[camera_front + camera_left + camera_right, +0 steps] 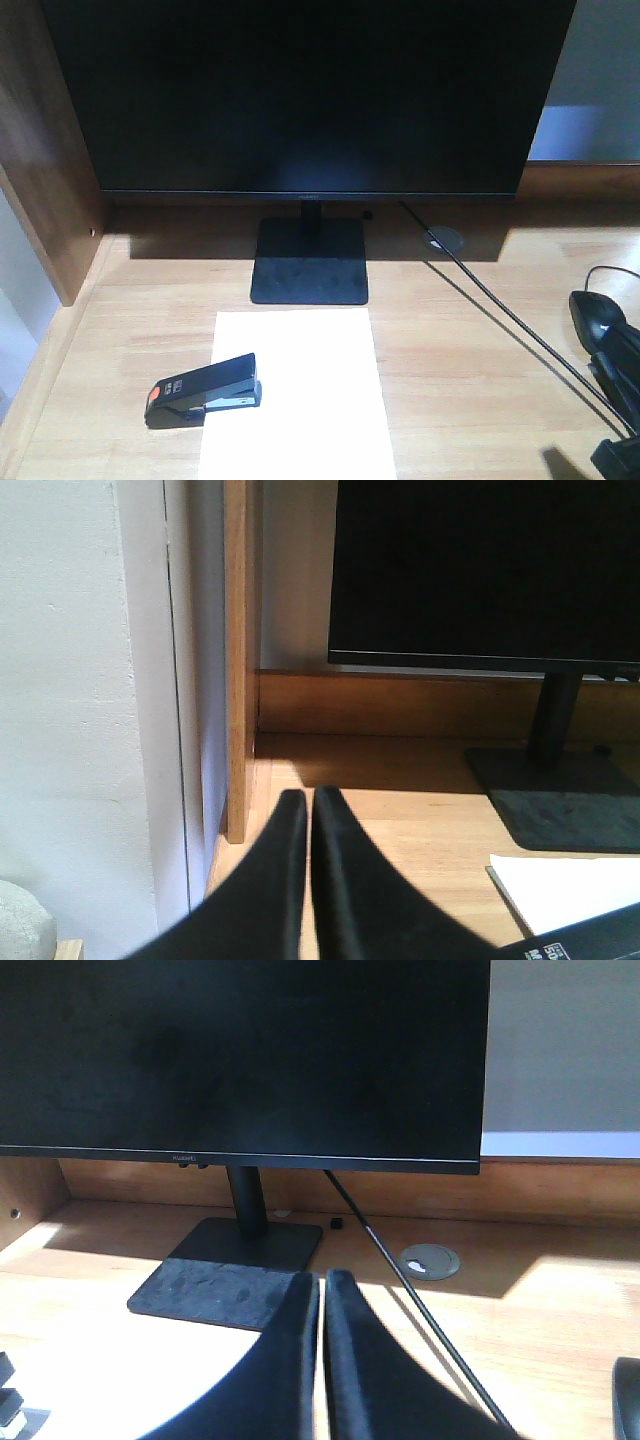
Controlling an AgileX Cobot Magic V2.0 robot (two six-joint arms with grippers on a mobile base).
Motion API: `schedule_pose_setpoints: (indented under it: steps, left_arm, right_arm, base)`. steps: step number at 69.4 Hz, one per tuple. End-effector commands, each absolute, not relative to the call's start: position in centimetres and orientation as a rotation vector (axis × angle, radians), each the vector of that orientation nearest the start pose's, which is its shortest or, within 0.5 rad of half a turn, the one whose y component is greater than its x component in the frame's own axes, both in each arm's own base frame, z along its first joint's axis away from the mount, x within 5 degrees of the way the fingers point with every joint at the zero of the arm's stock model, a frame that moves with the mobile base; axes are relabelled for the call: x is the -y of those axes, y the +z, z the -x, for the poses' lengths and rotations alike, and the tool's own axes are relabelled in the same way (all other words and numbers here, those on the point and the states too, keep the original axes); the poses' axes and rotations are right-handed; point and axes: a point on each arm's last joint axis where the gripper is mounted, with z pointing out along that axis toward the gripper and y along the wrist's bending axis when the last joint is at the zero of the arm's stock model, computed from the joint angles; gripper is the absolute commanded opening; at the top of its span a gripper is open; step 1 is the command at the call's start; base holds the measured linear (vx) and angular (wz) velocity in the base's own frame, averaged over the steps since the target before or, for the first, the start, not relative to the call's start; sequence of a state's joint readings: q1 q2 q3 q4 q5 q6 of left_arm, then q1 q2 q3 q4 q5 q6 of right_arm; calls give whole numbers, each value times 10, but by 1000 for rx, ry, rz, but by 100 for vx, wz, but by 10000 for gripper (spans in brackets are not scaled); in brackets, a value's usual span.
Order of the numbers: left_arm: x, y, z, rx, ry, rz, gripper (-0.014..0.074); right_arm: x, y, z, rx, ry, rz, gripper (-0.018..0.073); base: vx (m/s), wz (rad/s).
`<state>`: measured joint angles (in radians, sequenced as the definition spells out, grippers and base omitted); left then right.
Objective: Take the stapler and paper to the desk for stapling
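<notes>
Front view: the paper lies flat on the desk, its far edge just short of the monitor base, its near edge cut off by the frame. The stapler rests across the sheet's left edge at about 8 o'clock from the base, orange-red end out on bare wood, the other end on the paper. Open wood lies right of the sheet, crossed by a black cable running toward 4 o'clock to the right gripper. A brown side panel walls the left edge.

Left wrist view: the left gripper has its fingers pressed nearly together, holding nothing, over the desk near the panel's front edge. The paper's corner shows at 4 o'clock.

Right wrist view: the right gripper is likewise closed and empty, tips before the base's near edge; the cable passes just right, a grommet at 2 o'clock.
</notes>
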<state>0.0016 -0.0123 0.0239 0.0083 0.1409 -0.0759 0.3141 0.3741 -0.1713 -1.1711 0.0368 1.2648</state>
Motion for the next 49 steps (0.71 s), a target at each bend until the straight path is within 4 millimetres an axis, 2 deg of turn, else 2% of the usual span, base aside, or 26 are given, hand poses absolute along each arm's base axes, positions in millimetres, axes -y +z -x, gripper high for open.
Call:
schedule_pose_setpoints:
  steps: [1, 49]
  left_arm:
    - [0, 197, -56, -1551, -66, 68, -6]
    - [0, 197, -56, -1551, -66, 68, -6]
  right_arm:
    - [-27, 254, -90, -1664, 274, 191, -10]
    - [-27, 253, -90, -1665, 267, 193, -10]
  base:
    - [0, 0]
    - [0, 0]
